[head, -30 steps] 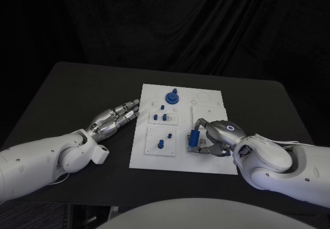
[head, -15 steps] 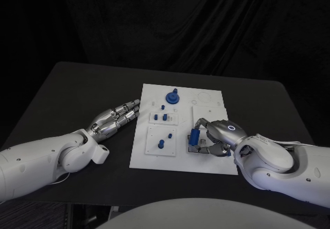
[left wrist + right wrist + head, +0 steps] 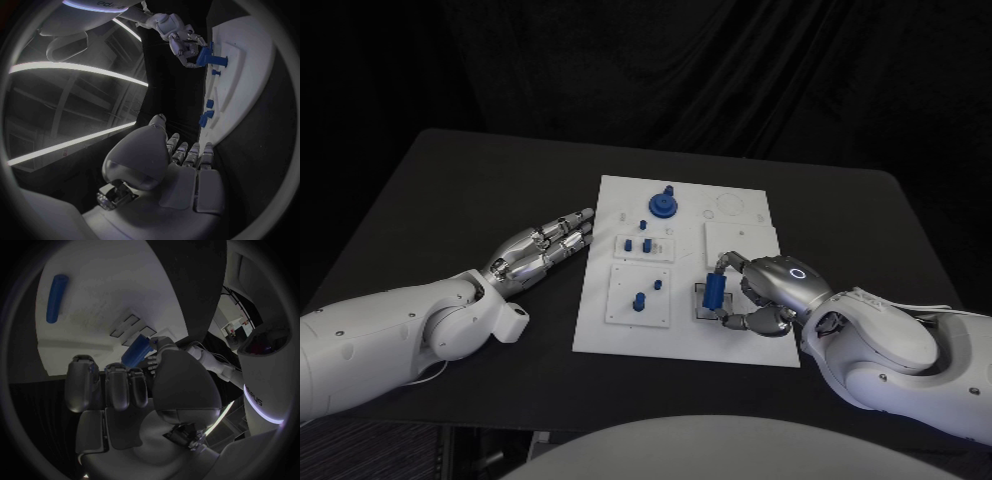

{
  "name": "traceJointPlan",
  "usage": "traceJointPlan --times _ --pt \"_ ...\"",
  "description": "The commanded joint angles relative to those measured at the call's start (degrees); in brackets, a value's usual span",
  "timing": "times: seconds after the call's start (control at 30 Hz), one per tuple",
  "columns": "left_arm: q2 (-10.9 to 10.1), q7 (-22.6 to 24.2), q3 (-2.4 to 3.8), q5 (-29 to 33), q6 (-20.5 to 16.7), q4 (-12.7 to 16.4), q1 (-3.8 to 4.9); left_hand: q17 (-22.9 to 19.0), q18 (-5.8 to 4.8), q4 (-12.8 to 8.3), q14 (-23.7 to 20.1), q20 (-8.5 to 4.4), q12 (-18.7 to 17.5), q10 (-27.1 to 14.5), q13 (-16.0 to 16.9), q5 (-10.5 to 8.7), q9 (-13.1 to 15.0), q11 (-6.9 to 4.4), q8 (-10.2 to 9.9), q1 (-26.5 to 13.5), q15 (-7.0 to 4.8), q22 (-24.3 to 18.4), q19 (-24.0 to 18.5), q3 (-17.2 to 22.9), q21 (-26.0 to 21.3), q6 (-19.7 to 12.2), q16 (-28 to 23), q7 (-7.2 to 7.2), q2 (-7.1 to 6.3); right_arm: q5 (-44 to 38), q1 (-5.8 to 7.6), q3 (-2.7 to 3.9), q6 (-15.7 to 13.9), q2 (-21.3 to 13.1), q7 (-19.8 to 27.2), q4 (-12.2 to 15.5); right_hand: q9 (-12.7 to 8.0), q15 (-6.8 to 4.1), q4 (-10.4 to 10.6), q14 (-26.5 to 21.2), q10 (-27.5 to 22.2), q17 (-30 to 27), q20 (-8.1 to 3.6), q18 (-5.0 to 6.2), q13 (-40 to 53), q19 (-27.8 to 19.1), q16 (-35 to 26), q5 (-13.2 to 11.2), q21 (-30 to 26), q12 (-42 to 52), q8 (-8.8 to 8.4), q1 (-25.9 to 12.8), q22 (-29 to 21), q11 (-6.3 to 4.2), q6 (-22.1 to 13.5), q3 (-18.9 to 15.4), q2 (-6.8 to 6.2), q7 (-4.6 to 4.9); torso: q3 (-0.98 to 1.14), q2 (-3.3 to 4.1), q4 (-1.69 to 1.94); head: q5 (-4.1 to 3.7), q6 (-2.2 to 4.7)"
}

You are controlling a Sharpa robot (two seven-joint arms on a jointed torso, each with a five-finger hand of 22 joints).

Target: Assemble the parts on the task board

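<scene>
Blue part [image 3: 714, 289] in right hand [image 3: 764, 295]

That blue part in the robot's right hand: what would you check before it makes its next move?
1. Right hand holds the blue part: ok, pinched at the fingertips.
2. Part level over the task board: ok in the head view.
3. Part lined up with its slot: cannot tell, the fingers hide it.
4. Left hand out of the way: ok, it is above the table beside the board, holding nothing.
5. Other blue pieces clear of the right hand: ok.
</scene>
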Motion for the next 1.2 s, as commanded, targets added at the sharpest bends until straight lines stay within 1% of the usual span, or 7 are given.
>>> traceJointPlan --times 0.03,0.23,0.3,0.6,0.63,0.83,1.2 --pt "0.0 5.75 0.04 0.32 0.5 0.12 -0.09 -0.09 0.35 0.28 -0.02 0.49 -0.25 0.18 -0.03 -0.25 -0.04 0.35 0.1 -0.46 0.41 -0.05 -0.16 0.03 -0.2 -0.44 -0.38 -0.16 0.21 -0.49 -0.36 0.0 -0.44 -0.6 0.97 1.14 -0.56 -0.51 1.44 3.33 4.02 3.07 -0.39 0.38 13.55 0.38 0.09 0.68 0.13 -0.4 -0.52 -0.47 11.04 -0.35 2.81 2.26 -0.33 -2.49 -0.02 -0.01 0.03 -0.07 0.0" --pt "0.0 5.74 0.04 0.32 0.5 0.12 -0.09 -0.09 0.37 0.36 -0.02 0.55 -0.24 0.19 -0.03 -0.27 -0.04 0.39 0.1 -0.52 0.45 -0.05 -0.16 0.03 -0.2 -0.46 -0.38 -0.23 0.21 -0.49 -0.6 0.0 1.3 -0.99 0.73 1.89 -1.52 -0.51 1.4 3.23 2.98 2.8 -0.4 0.43 12.66 0.27 -0.07 1.32 -0.08 -1.18 -1.34 -0.63 10.98 -0.37 2.89 3.49 -0.71 -2.52 -0.02 -0.02 0.02 -0.17 0.0" --pt "0.01 5.74 0.04 0.32 0.49 0.13 -0.1 -0.09 0.37 0.36 -0.02 0.55 -0.24 0.19 -0.03 -0.27 -0.04 0.39 0.1 -0.52 0.45 -0.05 -0.16 0.03 -0.2 -0.46 -0.38 -0.23 0.21 -0.49 -0.64 0.0 1.73 -0.98 0.69 1.97 -2.61 -0.47 1.37 3.13 1.87 2.52 -0.39 0.49 11.69 0.1 -0.24 1.26 -0.4 -2.08 -2.73 -0.65 10.89 -0.32 2.13 4.39 -1.06 -2.46 -0.04 0.0 0.1 -0.2 0.0" --pt "-0.05 5.6 0.04 0.32 0.48 0.17 -0.1 -0.09 0.37 0.38 -0.02 0.57 -0.24 0.21 -0.02 -0.27 -0.04 0.4 0.1 -0.53 0.46 -0.04 -0.14 0.03 -0.19 -0.45 -0.38 -0.24 0.21 -0.49 -0.71 0.0 3.95 -0.56 0.34 1.39 -5.41 -0.37 1.41 2.98 -0.4 2.07 -0.3 0.55 9.58 -0.06 -0.54 0.41 -0.75 -4.16 -5.81 -1.49 10.8 -0.18 1.32 6.05 -1.52 -2.33 -0.05 0.05 0.16 -0.1 0.0" --pt "-0.04 5.58 0.04 0.32 0.49 0.16 -0.1 -0.09 0.37 0.38 -0.02 0.57 -0.24 0.21 -0.02 -0.27 -0.04 0.4 0.1 -0.53 0.46 -0.04 -0.14 0.03 -0.19 -0.45 -0.38 -0.24 0.21 -0.49 -0.71 0.01 4.23 -0.48 0.23 1.25 -6.48 -0.3 1.38 2.91 -1.19 1.85 -0.29 0.61 8.81 -0.16 -0.68 0.41 -0.97 -4.96 -7.09 -1.68 10.74 -0.14 0.72 6.52 -1.62 -2.34 -0.04 0.03 0.12 -0.05 0.0" --pt "0.09 5.48 0.04 0.32 0.6 0.12 -0.1 -0.09 0.39 0.41 -0.02 0.61 -0.23 0.23 -0.02 -0.25 -0.02 0.42 0.12 -0.55 0.49 -0.02 -0.13 0.04 -0.18 -0.35 -0.38 -0.24 0.21 0.29 -0.71 0.01 5.62 -0.01 -0.19 0.48 -8.83 -0.15 1.38 2.61 -2.74 0.96 -0.11 0.79 7.28 -0.6 -1.22 -0.8 -1.97 -6.66 -9.69 -2.41 10.46 0.06 0.18 7.21 -1.71 -2.08 -0.03 0.07 0.12 -0.05 0.0" --pt "0.35 5.33 0.04 0.32 0.89 -0.04 -0.11 -0.09 0.42 0.42 -0.02 0.7 -0.23 0.23 -0.02 -0.15 0.0 0.43 0.16 -0.54 0.54 -0.02 -0.13 0.09 -0.18 -0.23 -0.38 -0.13 0.21 1.11 -0.71 0.03 6.37 1.1 -0.39 -0.65 -9.95 -0.04 1.35 2.51 -2.97 0.73 0.0 0.88 7.05 -0.81 -1.37 -1.82 -2.46 -6.99 -10.8 -2.54 10.34 0.18 0.36 7.54 -1.61 -1.93 0.0 0.0 0.09 0.1 0.0"
